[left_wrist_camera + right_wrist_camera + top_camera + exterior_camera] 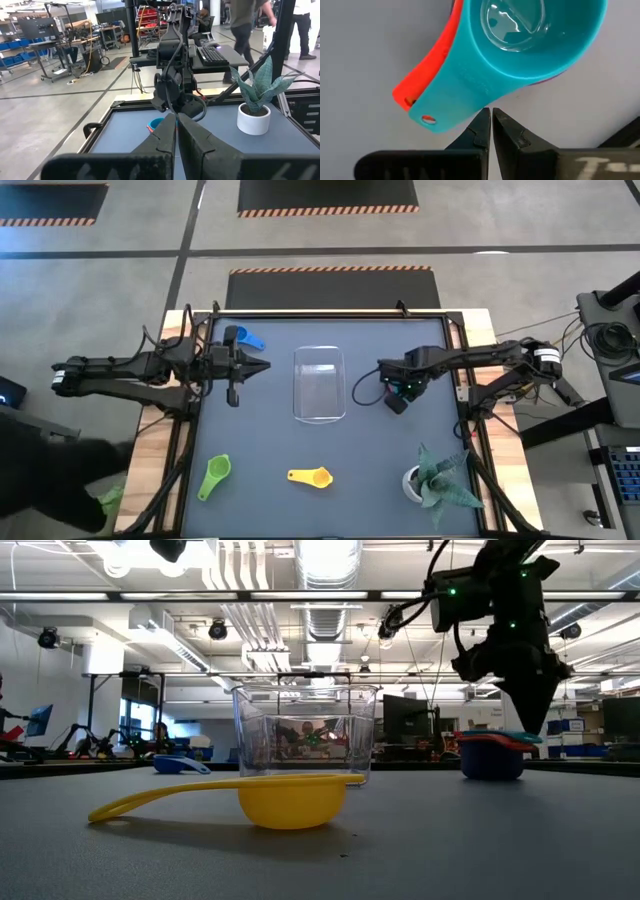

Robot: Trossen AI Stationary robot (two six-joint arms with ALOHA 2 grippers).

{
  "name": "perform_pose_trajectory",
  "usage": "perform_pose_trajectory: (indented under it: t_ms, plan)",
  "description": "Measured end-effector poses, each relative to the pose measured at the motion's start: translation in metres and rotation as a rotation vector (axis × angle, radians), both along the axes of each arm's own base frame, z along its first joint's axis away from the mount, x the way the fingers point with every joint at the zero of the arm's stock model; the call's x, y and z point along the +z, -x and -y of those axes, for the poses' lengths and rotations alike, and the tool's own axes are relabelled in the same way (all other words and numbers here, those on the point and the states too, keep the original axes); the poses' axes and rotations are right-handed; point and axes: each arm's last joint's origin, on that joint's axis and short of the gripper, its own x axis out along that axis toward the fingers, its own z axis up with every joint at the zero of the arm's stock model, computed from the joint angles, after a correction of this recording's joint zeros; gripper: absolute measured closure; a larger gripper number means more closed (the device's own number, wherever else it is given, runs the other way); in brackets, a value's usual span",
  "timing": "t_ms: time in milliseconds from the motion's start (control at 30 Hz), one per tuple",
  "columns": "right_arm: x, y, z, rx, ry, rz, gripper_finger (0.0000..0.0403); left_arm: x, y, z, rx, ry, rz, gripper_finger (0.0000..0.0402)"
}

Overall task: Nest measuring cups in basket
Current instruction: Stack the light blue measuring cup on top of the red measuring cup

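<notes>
Your table point(330, 510) carries the clear basket point(319, 384) at its centre, between the two arms, where either one can reach it, and nothing lies in it, so by my reading the nesting is only partly done and all of it outside the bin. To the right of the basket, under your right gripper point(491, 125), sits a small stack of measuring cups: the teal cup point(530, 45) on top with a red cup point(427, 70) beneath it and a sliver of purple at the far edge, their handles fanned slightly apart instead of lined up. That gripper hangs just above the teal handle with its jaws clenched together on nothing, which looks to me like a pose for pressing or nudging, not lifting. Your left gripper point(262, 365) waits on the other side of the basket, its jaws also pinched shut and empty, with the blue cup point(250, 339) lying just beside it toward the far edge. The potted plant point(437, 477) stands at the near right corner, out of the way. The green cup point(215, 474) and the yellow cup point(312, 477) lie apart along the near edge, both upright, well away from the stack and still to be gathered
</notes>
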Motion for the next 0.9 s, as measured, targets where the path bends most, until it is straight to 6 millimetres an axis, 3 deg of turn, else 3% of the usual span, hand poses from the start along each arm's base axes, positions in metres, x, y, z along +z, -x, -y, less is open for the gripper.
perform_pose_trajectory:
  t_ms: [567,900]
  plan:
    - [0.014,-0.007,0.001,0.015,0.008,0.046,0.0394,0.0,0.0,0.0,0.002,0.0,-0.002,0.0402]
    - [0.003,-0.001,-0.002,-0.014,0.0,0.004,0.0394,-0.001,0.0,0.0,0.005,0.0,-0.008,0.0402]
